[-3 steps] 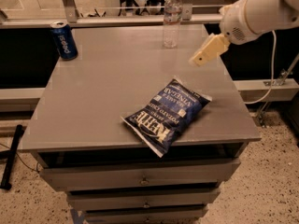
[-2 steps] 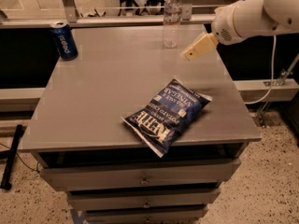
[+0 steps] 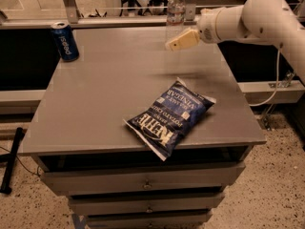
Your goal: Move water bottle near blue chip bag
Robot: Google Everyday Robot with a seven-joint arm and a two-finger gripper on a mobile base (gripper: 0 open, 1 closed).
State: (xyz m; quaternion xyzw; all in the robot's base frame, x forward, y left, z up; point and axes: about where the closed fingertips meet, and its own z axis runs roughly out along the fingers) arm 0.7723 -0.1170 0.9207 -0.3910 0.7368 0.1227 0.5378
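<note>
The water bottle (image 3: 175,11) stands upright at the far edge of the grey table (image 3: 105,89), clear with a white cap. The blue chip bag (image 3: 170,117) lies flat near the table's front right, with white lettering. My gripper (image 3: 177,41) reaches in from the right on a white arm, hanging above the table just in front of the bottle's lower part. Nothing shows between it and the bottle.
A blue soda can (image 3: 65,41) stands at the table's far left corner. Drawers (image 3: 143,182) run under the table front. A light metal rail and glass panel lie behind the table. Speckled floor lies to the right.
My gripper and arm have moved left and slightly farther back, toward the water bottle. The bottle, bag and can have not moved.
</note>
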